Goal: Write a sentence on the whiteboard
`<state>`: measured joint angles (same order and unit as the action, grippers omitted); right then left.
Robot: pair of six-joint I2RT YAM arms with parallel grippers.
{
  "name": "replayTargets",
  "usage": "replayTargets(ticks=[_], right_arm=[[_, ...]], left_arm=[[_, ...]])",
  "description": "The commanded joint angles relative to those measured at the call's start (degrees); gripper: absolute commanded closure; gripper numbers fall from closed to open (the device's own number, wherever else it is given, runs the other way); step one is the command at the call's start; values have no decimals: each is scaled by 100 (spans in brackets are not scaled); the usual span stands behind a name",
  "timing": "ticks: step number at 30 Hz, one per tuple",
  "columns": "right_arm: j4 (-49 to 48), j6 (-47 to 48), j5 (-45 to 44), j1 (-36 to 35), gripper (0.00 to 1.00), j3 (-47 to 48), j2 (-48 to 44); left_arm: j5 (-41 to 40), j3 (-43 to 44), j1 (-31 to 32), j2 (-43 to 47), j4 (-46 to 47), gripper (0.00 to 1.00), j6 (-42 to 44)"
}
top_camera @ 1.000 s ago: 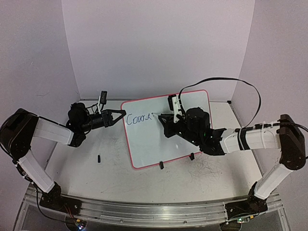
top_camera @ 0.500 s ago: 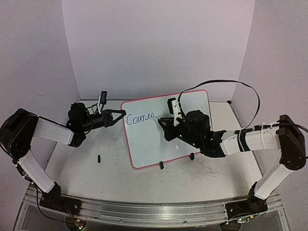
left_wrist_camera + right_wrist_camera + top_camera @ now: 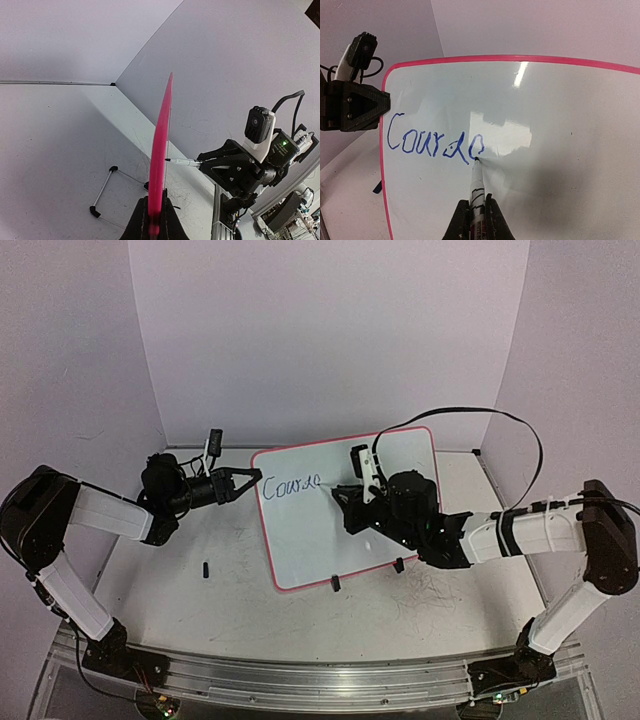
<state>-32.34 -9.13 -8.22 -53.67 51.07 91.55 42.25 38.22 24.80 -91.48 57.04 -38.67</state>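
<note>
Soft, even overhead light, faint shadows — a bright glare streak on the whiteboard point(image 3: 560, 150); wrist views bend at edges

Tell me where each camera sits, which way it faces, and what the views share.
Top external: high behind the robot, looking down on the table; left gripper and right gripper at the whiteboard.
Left wrist: behind its own fingers, looking along the whiteboard's rim toward the right gripper.
Right wrist: behind its own fingers, facing the whiteboard along the marker to the unfinished sentence.
Shared: each wrist view shows the opposite gripper.
</note>
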Motion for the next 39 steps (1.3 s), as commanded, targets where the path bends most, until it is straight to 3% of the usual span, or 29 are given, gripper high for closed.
replayTargets(ticks=[1,15,39], right_arm=[[-3,-28,-304,63,100,139,-47],[-30,42,-329,103,100,417,109],[164,-86,-40,76,100,-58,-64]], left_arm=[[194,63,76,12,50,100,-140],[196,54,83,26,51,100,-117],[198,78,87,21,52,100,-132]])
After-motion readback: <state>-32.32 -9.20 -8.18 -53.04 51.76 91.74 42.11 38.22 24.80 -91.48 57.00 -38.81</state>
